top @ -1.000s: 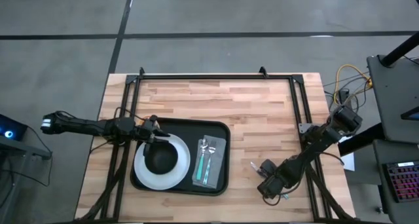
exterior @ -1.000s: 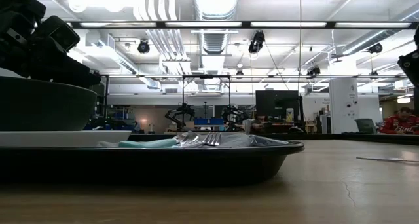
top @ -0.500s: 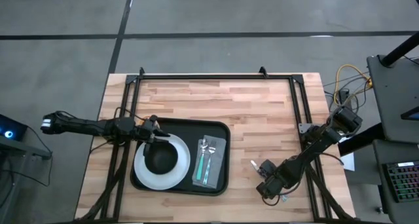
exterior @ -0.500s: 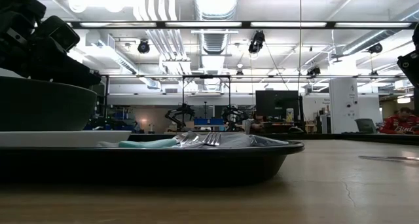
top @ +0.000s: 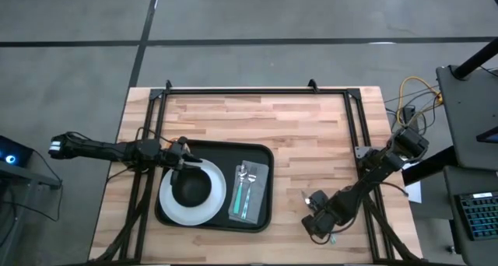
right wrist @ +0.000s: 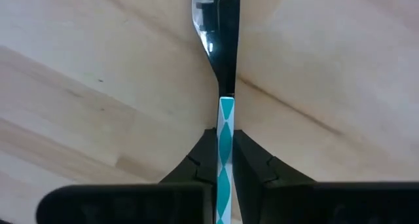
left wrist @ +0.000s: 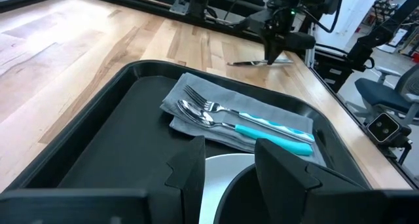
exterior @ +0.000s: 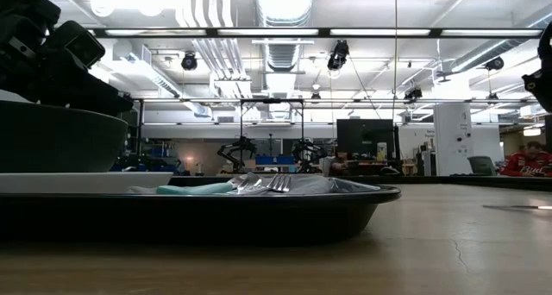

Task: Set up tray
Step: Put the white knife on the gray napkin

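The tray (top: 215, 185) lies on the counter (top: 311, 126), toward its left front part, and serves as the landmark here. Inside the tray, on its left half, sits a white plate (top: 192, 193) with a dark bowl (top: 191, 187) on it; on its right half a grey napkin (top: 249, 190) carries a fork (left wrist: 216, 107) and a spoon (left wrist: 204, 119) with teal handles, laid side by side as a place setting. The left gripper (top: 181, 156) hangs at the tray's back left corner, over the bowl's rim, its fingers (left wrist: 186, 165) apart with one either side of that rim, so it looks released and not clamping. The right gripper (top: 315, 210) is off to the right of the tray, low over bare counter, clenched on the teal-patterned handle of a knife (right wrist: 224, 86) whose blade points away from it along the wood. Judging by the layout, the knife is the missing piece, gripped by its handle so the blade can be laid down beside the fork and spoon on the napkin.
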You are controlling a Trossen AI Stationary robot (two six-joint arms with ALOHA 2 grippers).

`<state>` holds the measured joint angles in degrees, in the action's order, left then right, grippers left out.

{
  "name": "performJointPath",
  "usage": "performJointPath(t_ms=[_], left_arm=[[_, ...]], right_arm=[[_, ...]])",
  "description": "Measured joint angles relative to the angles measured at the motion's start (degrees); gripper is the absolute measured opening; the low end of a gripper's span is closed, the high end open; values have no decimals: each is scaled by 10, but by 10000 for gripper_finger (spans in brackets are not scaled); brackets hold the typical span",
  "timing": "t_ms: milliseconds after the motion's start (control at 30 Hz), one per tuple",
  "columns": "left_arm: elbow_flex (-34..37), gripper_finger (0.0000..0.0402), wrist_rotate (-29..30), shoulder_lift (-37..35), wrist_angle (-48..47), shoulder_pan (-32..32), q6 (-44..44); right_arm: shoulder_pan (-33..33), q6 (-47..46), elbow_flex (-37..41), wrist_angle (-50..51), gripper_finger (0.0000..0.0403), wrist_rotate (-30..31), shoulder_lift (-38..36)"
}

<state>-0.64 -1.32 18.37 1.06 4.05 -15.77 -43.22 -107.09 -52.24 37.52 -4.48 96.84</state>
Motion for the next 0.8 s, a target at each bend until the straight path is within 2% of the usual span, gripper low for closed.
performJointPath(t_ms=[267, 400, 800], left_arm=[[0, 115, 0, 0, 0, 0, 0], [0, 115, 0, 0, 0, 0, 0], [0, 115, 0, 0, 0, 0, 0]], right_arm=[[19, -74, -31, 11, 14, 3, -1], [42, -87, -63, 19, 14, 34, 7], [122, -98, -209, 88, 13, 46, 89]])
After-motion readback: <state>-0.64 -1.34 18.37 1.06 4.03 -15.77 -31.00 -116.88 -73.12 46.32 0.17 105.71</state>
